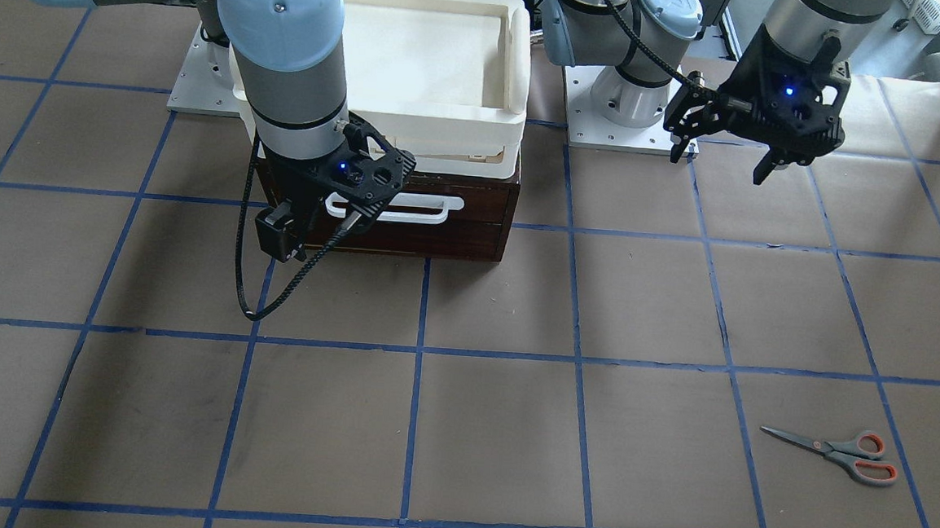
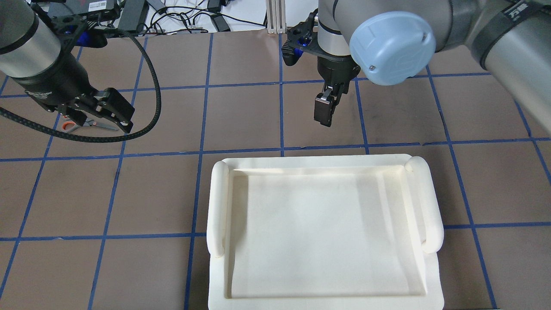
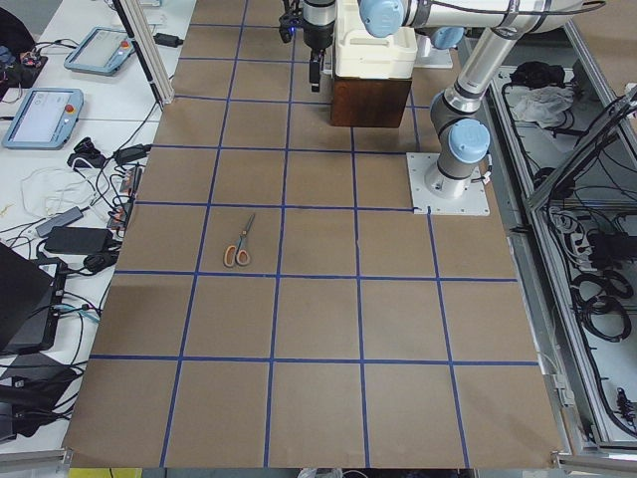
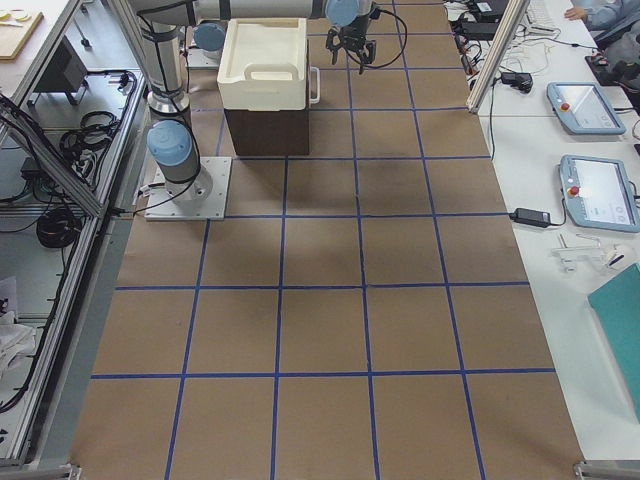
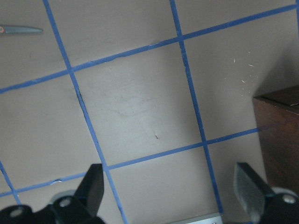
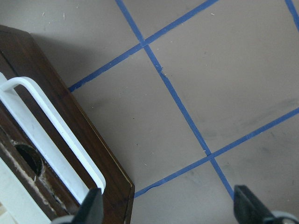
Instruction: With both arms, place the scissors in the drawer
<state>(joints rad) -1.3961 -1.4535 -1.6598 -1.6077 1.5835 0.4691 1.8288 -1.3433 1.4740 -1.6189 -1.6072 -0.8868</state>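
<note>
The scissors point(image 1: 834, 454) lie flat on the brown table, far from the drawer; they also show in the exterior left view point(image 3: 239, 242) and, partly hidden, in the overhead view point(image 2: 82, 125). The dark-brown drawer point(image 1: 456, 230) is shut, with its white loop handle point(image 1: 416, 209) on the front. My right gripper point(image 1: 317, 226) is open and empty just in front of that handle point(image 6: 46, 126), not touching it. My left gripper point(image 1: 719, 165) is open and empty, held high above the table and well away from the scissors. A blade tip point(image 5: 21, 30) shows in the left wrist view.
A white foam tray point(image 1: 514, 71) sits on top of the drawer cabinet and fills the lower overhead view point(image 2: 217, 202). Blue tape lines grid the table. A black cable point(image 1: 244, 283) loops down from the right wrist. Both arm bases point(image 1: 635, 103) stand behind the cabinet.
</note>
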